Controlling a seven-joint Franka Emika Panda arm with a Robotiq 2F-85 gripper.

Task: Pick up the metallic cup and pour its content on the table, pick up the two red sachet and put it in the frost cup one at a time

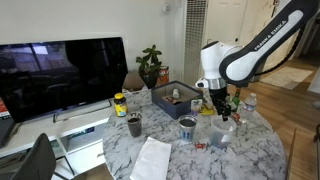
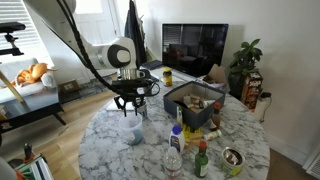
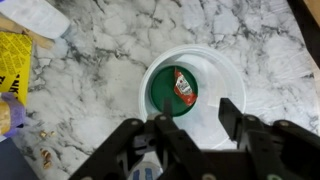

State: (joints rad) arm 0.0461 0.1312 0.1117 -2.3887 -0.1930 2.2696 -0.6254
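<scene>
Gripper (image 3: 195, 128): jaws spread wide, empty, touching nothing, poised directly above frost cup (image 3: 228, 72). Red sachet (image 3: 182, 86): lying on cup's green bottom; first drop judged done. Second sachet: on table beside metallic cup, probably left to do. Metallic cup (image 1: 187, 126): upright on table (image 1: 255, 156), just left of frost cup in an exterior view.

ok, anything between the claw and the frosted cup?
Nothing: wrist view shows bare air from the open claw down to the cup, with one red packet lying inside it.
</scene>
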